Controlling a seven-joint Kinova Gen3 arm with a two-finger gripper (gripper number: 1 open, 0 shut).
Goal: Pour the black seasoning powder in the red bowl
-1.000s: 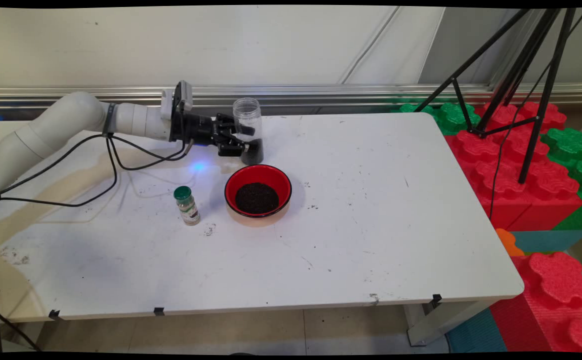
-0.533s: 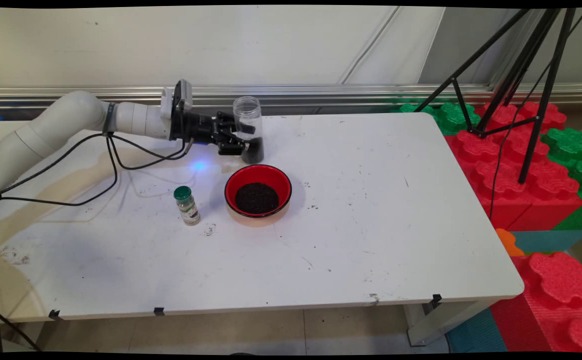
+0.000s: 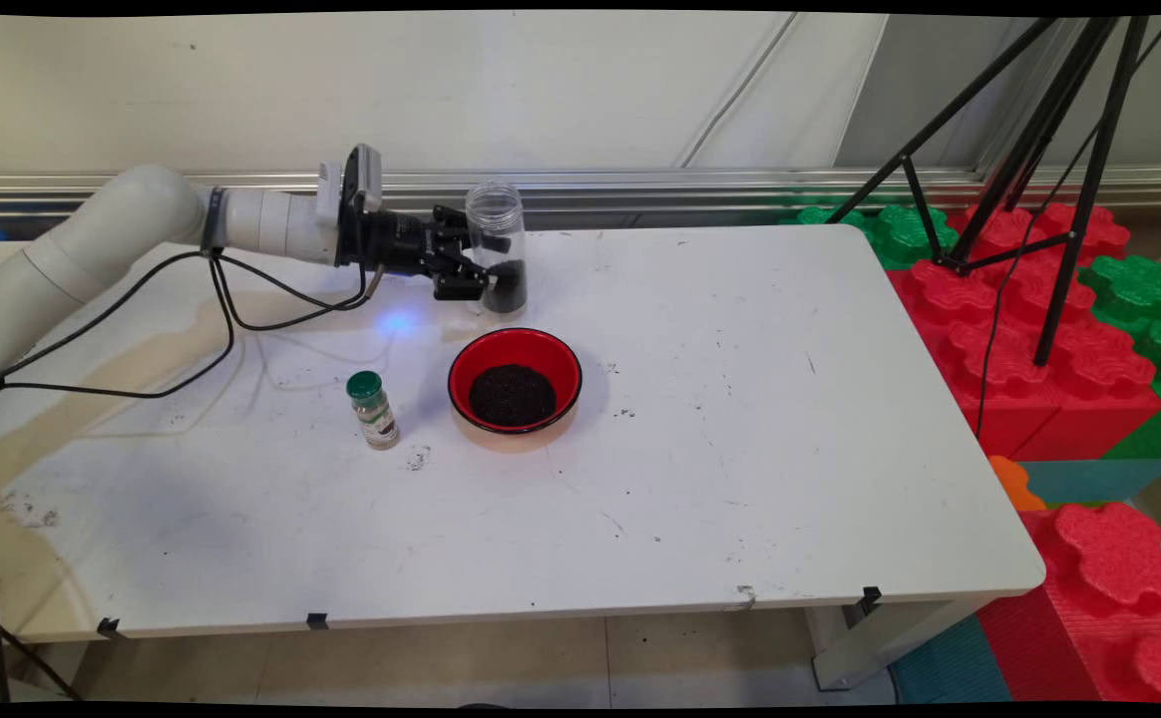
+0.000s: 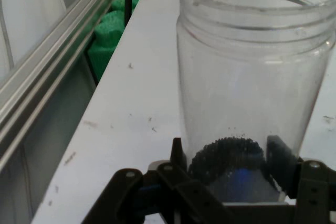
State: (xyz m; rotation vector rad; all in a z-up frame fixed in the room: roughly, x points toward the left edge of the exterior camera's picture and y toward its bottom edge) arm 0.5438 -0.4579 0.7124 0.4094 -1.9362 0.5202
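We have the pincer [image 3: 489,276] clamped on the clear jar [image 3: 497,239], upright, dark grains at its bottom. It hangs just above the bench [image 3: 740,449], on the far side of the red bowl [image 3: 514,383].

Hand view is cutting off the clear jar's [image 4: 247,77] rim at the top edge; small bottle's [image 3: 373,409] label lettering is reading too small to tell

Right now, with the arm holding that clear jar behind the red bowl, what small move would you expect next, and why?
Probably a short carry toward the red bowl: the gripper grips the clear jar upright, dark grains remain in its bottom, and the bowl already holds similar grains.
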